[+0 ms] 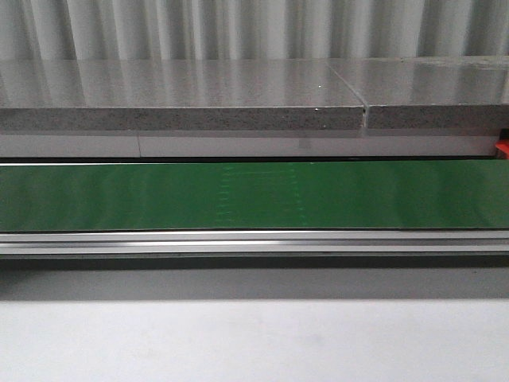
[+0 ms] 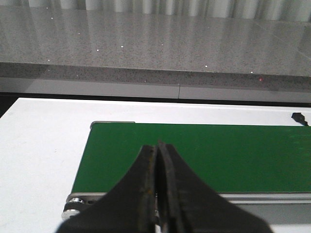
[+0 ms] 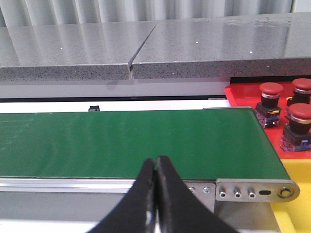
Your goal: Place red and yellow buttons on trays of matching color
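In the right wrist view, three red buttons (image 3: 270,92) (image 3: 302,87) (image 3: 300,114) stand on a red tray (image 3: 238,92) past the far end of the green conveyor belt (image 3: 126,141). A yellow tray (image 3: 296,170) lies beside it, nearer to me. No yellow button shows. My right gripper (image 3: 156,161) is shut and empty, hovering at the belt's near edge. In the left wrist view my left gripper (image 2: 157,145) is shut and empty over the belt's (image 2: 204,155) other end. Neither gripper appears in the front view.
The bare green belt (image 1: 254,195) runs across the front view with an aluminium rail (image 1: 254,241) along its near side. A grey stone ledge (image 1: 183,99) stands behind it. A sliver of red (image 1: 502,148) shows at the right edge. White tabletop (image 2: 39,155) surrounds the belt's left end.
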Controlling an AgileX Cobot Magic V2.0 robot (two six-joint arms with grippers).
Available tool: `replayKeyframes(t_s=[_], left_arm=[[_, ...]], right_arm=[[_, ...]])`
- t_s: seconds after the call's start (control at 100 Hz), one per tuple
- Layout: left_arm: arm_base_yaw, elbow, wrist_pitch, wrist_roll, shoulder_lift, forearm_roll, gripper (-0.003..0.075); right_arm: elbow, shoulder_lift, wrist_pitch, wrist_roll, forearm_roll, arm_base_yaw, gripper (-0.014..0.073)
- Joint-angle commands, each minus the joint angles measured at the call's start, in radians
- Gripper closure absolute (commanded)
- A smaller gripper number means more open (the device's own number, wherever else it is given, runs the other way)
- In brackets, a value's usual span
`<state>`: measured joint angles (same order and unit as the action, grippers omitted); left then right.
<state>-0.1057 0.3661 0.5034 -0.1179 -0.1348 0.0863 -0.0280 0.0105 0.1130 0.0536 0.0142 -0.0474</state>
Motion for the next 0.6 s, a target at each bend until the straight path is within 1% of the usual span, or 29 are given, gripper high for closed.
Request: replayKeyframes(t_s=[0.0,0.17,0.32,0.5,0.59], left_arm=[[-0.007,0.021,-0.092,0.0,-0.011,0.002,0.0741],[-0.007,-0.036,-0.247,0.0,0.011,0.013,0.0741],[-0.001,-0.126,-0.315,0.0,0.072,0.02,0.0741],[0.038,-0.252,-0.411,0.0,0.178,0.018,0.0741],[0.051,-0.304,-0.453,0.0,0.179,0.016,0.0741]], right_arm=[[0.016,0.011,-0.08,-0.001,-0.001,-0.002,0.0662],[0.016,0.011,-0.08,-0.001,-0.001,-0.002,0.0662],[0.016,0.011,-0.08,-0.001,-0.001,-0.002,0.0662],[0.016,0.011,-0.08,-0.001,-0.001,-0.002,0.0662],[0.016,0.011,-0.08,-0.001,-0.001,-0.002,0.0662]])
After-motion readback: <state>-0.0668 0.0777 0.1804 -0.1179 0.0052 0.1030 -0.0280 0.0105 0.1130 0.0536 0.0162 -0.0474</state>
